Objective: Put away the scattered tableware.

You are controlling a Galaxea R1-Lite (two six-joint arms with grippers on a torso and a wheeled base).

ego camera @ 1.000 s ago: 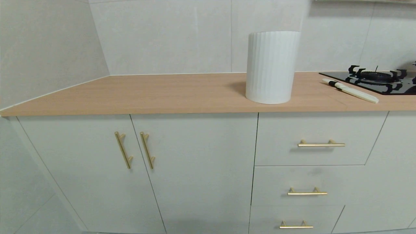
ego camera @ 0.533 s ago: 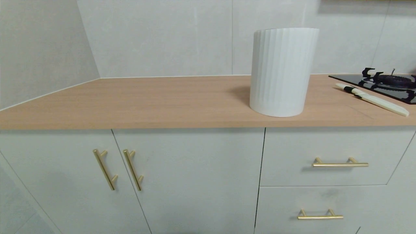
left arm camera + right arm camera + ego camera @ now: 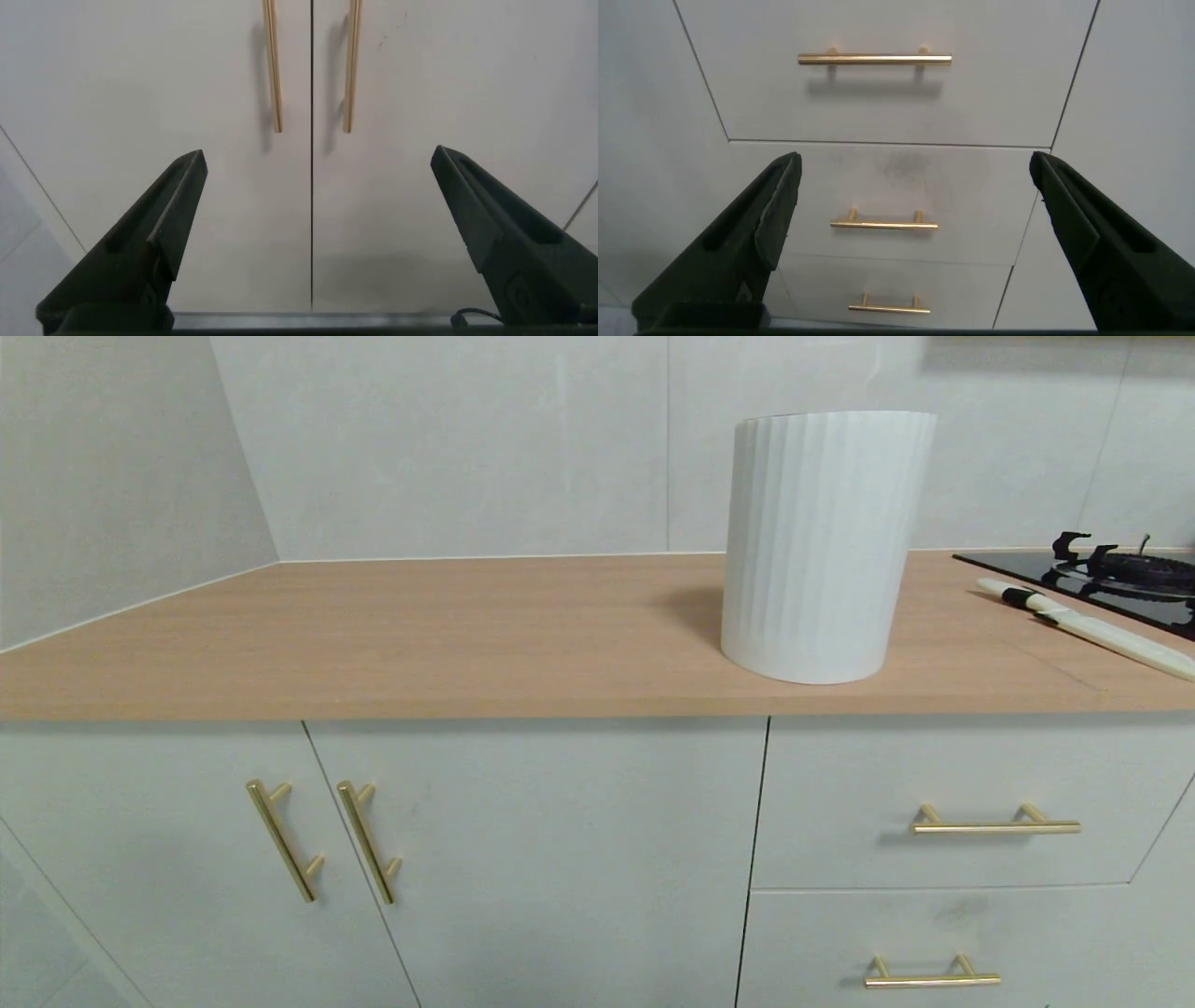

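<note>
- Knife (image 3: 1088,628): cream-coloured with a black band. It lies flat on the wooden countertop (image 3: 420,635) at the right edge of the head view, running diagonally from mid-right toward the lower right. It sits just beside the front edge of the black gas hob (image 3: 1111,574).
- Ribbed white container (image 3: 822,546): a tall cylinder standing upright on the countertop, right of centre in the head view. It is near the counter's front edge, to the left of the knife and apart from it. Its contents cannot be seen.
- Left gripper (image 3: 313,243): the two dark fingers (image 3: 149,243) are spread wide with nothing between them. It faces the two white cabinet doors (image 3: 187,140), with the seam between the doors and the pair of vertical brass handles (image 3: 272,65) lined up in the gap.
- Right gripper (image 3: 915,243): the fingers (image 3: 752,243) are spread wide and hold nothing. It faces the white drawer fronts (image 3: 896,103), with three horizontal brass drawer handles (image 3: 875,59) stacked one above another in the gap.
- Cabinet layout, head view: doors at lower left, drawers at lower right, all below the countertop.
- Both grippers are well apart from the knife and the container.
</note>
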